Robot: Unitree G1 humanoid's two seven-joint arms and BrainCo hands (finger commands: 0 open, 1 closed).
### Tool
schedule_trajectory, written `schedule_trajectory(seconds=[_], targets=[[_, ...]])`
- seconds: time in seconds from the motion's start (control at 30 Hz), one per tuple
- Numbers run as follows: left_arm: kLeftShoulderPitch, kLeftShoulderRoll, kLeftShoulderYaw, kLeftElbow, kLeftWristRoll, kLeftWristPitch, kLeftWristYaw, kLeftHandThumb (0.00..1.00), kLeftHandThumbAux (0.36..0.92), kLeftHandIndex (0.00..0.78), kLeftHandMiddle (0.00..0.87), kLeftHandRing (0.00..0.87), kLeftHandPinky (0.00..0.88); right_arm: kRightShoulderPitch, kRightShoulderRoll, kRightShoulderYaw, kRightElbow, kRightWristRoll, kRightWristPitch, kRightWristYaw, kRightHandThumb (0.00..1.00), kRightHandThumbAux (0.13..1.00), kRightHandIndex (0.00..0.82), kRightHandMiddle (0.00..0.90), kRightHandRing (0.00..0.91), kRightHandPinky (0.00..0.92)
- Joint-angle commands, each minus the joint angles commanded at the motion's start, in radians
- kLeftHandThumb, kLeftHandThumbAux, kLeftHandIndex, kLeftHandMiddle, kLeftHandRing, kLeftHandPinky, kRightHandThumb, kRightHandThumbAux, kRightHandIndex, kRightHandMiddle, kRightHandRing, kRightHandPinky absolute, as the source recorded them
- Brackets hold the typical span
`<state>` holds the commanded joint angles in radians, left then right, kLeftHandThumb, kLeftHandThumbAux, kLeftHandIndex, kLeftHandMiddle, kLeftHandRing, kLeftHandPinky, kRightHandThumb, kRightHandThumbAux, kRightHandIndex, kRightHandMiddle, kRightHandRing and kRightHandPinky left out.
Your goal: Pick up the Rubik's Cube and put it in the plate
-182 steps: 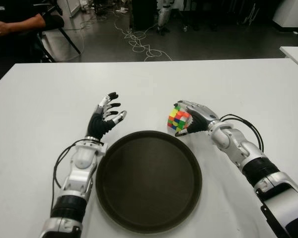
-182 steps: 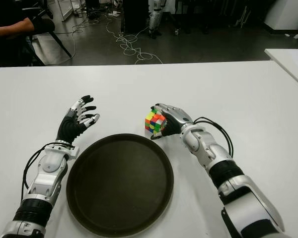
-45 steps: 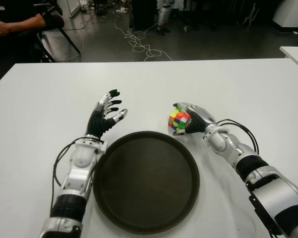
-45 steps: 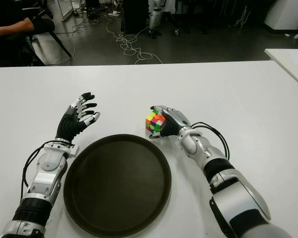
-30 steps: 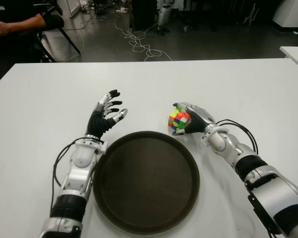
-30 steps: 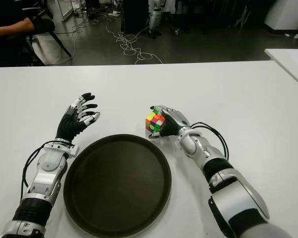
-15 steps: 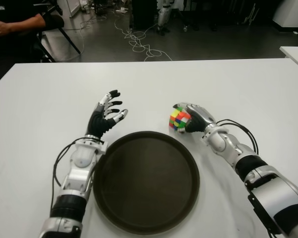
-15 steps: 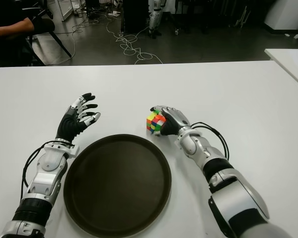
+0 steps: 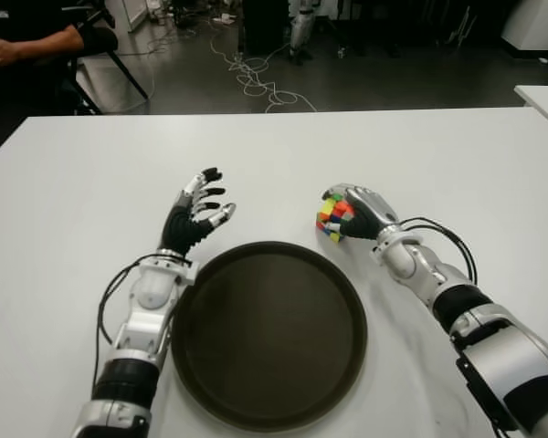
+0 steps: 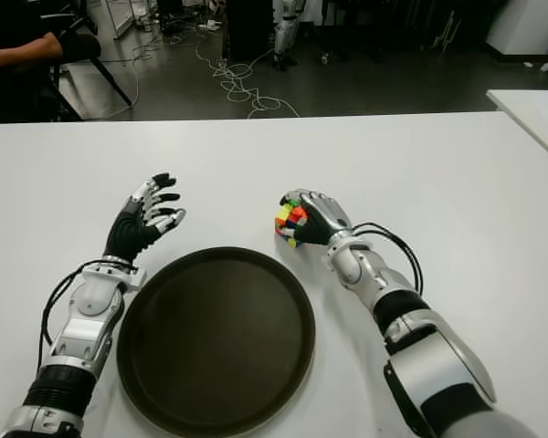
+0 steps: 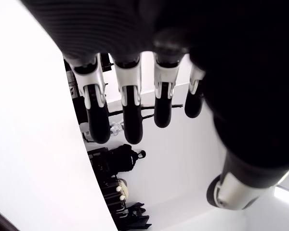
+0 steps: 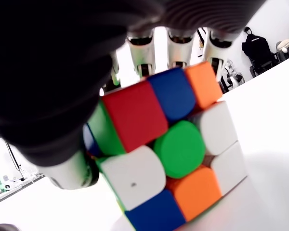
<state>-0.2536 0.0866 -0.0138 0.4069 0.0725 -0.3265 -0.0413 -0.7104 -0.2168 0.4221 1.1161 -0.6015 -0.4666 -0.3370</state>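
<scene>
The right hand (image 9: 358, 213) has its fingers wrapped around the cube (image 9: 332, 215), which sits low over the table (image 9: 73, 182) just beyond the plate's (image 9: 268, 333) far right rim. The grasp looks made; the lift and the carry into the plate remain. The left hand (image 9: 196, 213) shows by the plate's far left rim, fingers spread and holding nothing, and no writing is readable anywhere.

The round dark plate (image 9: 269, 333) fills the near middle of the white table (image 9: 91, 182), between both arms. The left hand (image 9: 194, 215), fingers spread, shows off its far-left rim; the right hand (image 9: 352, 215), closed around the Rubik's Cube (image 9: 333, 216), off its far-right rim. Table beyond both lies bare.
</scene>
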Motion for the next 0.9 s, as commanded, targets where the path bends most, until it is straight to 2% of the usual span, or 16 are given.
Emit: schedule_trajectory(seconds=[0.17, 0.47, 0.9], targets=[[0.001, -0.001, 0.000, -0.003, 0.000, 0.004, 0.002, 0.139, 0.727, 0.134, 0.164, 0.191, 0.233, 0.001, -0.002, 0.001, -0.002, -0.003, 0.003, -0.017, 0.814, 0.704, 0.363, 0.503, 0.453, 0.500], [-0.001, -0.004, 0.001, -0.004, -0.004, 0.011, 0.002, 0.133, 0.702, 0.133, 0.163, 0.203, 0.268, 0.001, -0.002, -0.006, 0.003, 0.006, -0.008, -0.038, 0.827, 0.697, 0.375, 0.487, 0.443, 0.494], [0.005, -0.002, 0.001, -0.014, -0.012, -0.001, -0.006, 0.142, 0.726, 0.135, 0.166, 0.198, 0.251, 0.002, -0.003, -0.010, 0.005, 0.011, -0.019, -0.051, 0.829, 0.694, 0.394, 0.461, 0.409, 0.462]])
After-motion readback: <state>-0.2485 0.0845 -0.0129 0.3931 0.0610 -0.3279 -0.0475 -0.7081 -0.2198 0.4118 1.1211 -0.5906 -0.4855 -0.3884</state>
